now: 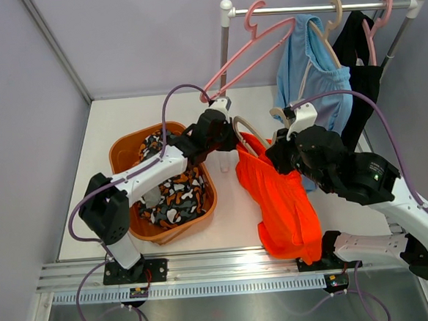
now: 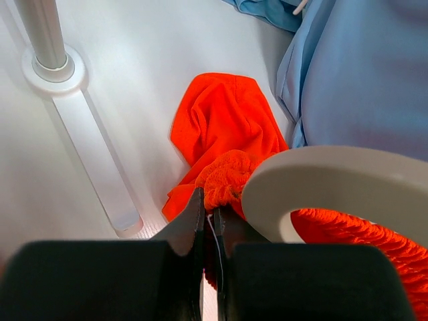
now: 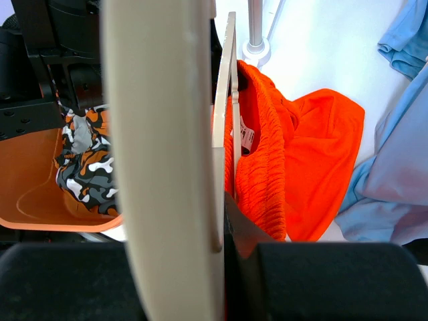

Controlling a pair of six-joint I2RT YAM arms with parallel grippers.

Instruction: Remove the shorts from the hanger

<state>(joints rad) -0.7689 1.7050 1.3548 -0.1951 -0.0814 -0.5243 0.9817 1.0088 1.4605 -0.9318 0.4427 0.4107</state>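
Note:
The bright orange shorts (image 1: 279, 196) hang from a beige hanger (image 1: 250, 128) held in mid-air over the table. My right gripper (image 1: 281, 147) is shut on that hanger (image 3: 160, 134), with the orange shorts (image 3: 304, 154) draped beside it. My left gripper (image 1: 234, 138) is shut on the waistband of the orange shorts (image 2: 224, 127), right against the hanger (image 2: 334, 180). The camouflage shorts (image 1: 173, 189) lie in the orange basket (image 1: 121, 152). The light blue shorts (image 1: 311, 73) and black shorts (image 1: 358, 66) hang on the rack.
A clothes rack (image 1: 321, 7) stands at the back right with an empty pink hanger (image 1: 254, 51). Its pole base (image 2: 50, 63) is on the table near my left gripper. The basket (image 3: 40, 210) sits left of the hanger. Grey walls enclose the table.

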